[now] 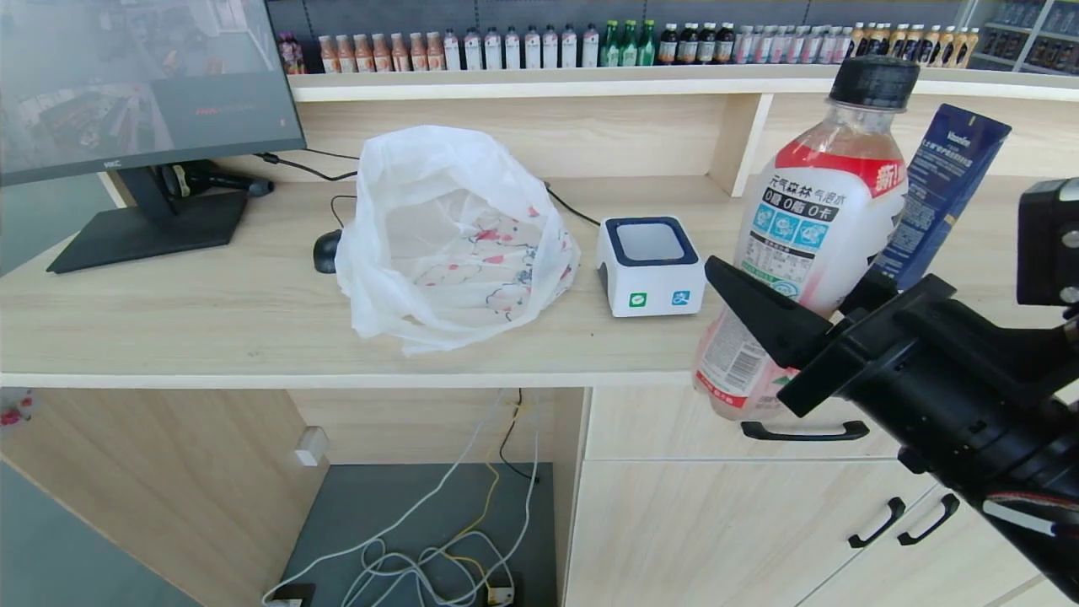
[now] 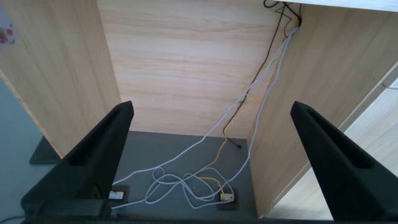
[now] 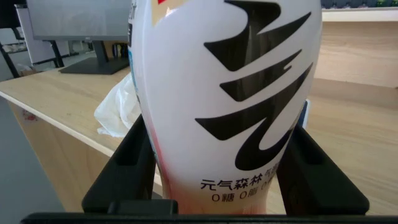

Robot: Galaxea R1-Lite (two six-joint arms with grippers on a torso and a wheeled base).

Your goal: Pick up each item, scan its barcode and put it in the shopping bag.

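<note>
Bottle (image 1: 809,228), clear plastic, pale pink drink, black cap, white and red label; held off the counter (image 1: 169,320) at three o'clock of the scanner (image 1: 650,264); tilted, cap toward one o'clock, base out past the counter's front edge; barcode (image 1: 742,364) near the base, facing the head camera. Right gripper (image 1: 801,316): black fingers clamped on the bottle's lower half, one on each side; the same grip seen close in the right wrist view, fingers (image 3: 134,165) pressed against the label (image 3: 236,106).

Scanner: small white box, dark blue frame round its top window, on the counter just right of centre. Shopping bag (image 1: 455,236): thin white plastic, mouth open upward, at nine o'clock of the scanner, just beside it. Blue carton (image 1: 944,194): at two o'clock of the bottle, behind it, leaning; its foot hidden by the arm.

Left gripper (image 2: 211,155): fingers wide apart, holding nothing, low before the open bay under the counter; cables (image 2: 186,180) on the bay's floor.

Mouse (image 1: 326,250): black, at nine o'clock of the bag. Monitor (image 1: 143,76): at ten o'clock, on its stand. Row of drinks (image 1: 632,44): twelve o'clock, on the back shelf.
</note>
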